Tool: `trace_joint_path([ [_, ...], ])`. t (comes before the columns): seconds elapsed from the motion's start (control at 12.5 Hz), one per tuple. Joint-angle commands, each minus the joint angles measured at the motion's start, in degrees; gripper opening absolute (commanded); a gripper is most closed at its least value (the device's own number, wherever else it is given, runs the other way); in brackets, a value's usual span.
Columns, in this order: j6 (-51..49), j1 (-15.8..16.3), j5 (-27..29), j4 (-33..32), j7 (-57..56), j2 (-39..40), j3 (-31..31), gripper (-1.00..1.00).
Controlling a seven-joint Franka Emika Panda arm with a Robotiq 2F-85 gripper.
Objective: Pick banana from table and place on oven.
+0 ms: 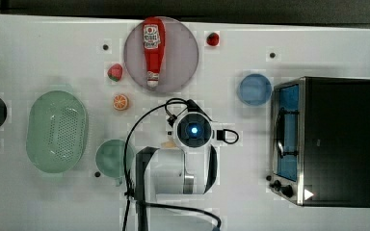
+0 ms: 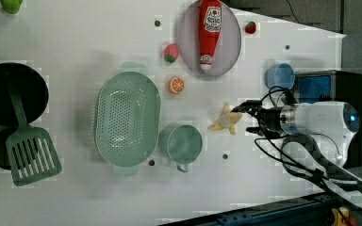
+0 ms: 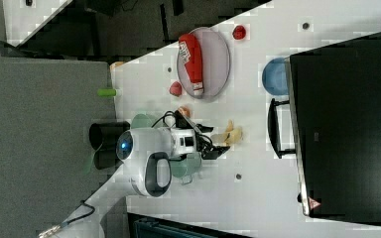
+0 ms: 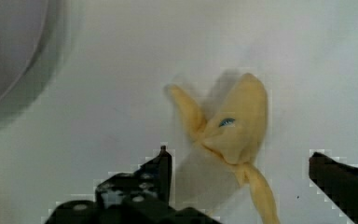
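On the white table [image 2: 75, 188], mid-scene, the banana [image 2: 226, 120] lies flat with peel flaps splayed, just beside the green mug [image 2: 184, 144] in the left view. My gripper [image 2: 248, 118] hangs right next to it, jaws spread wide, grasping nothing; banana sits between the fingers [image 4: 156, 175] in the wrist view. Orange slice [image 2: 176, 85] and ketchup bottle [image 2: 209, 33] on its plate [image 2: 233, 42] are near. Oven [image 1: 337, 142] is well apart.
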Motion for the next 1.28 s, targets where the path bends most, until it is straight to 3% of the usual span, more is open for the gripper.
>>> trace_joint_path([
  [0.08, 2.93, 0.67, 0.26, -0.03, -0.83, 2.92, 0.74, 1.0],
  [0.24, 5.99, 0.71, 0.26, 0.14, -0.74, 4.83, 0.76, 0.93],
  [0.72, 7.85, 0.72, 0.26, 0.18, -0.74, 5.64, 0.84, -0.48],
  [1.04, 5.72, 0.73, 0.26, 0.23, -0.74, 1.46, 1.11, -0.53],
  [1.28, -4.13, 0.67, 0.27, 1.65, -0.74, -9.96, 1.27, -0.53],
])
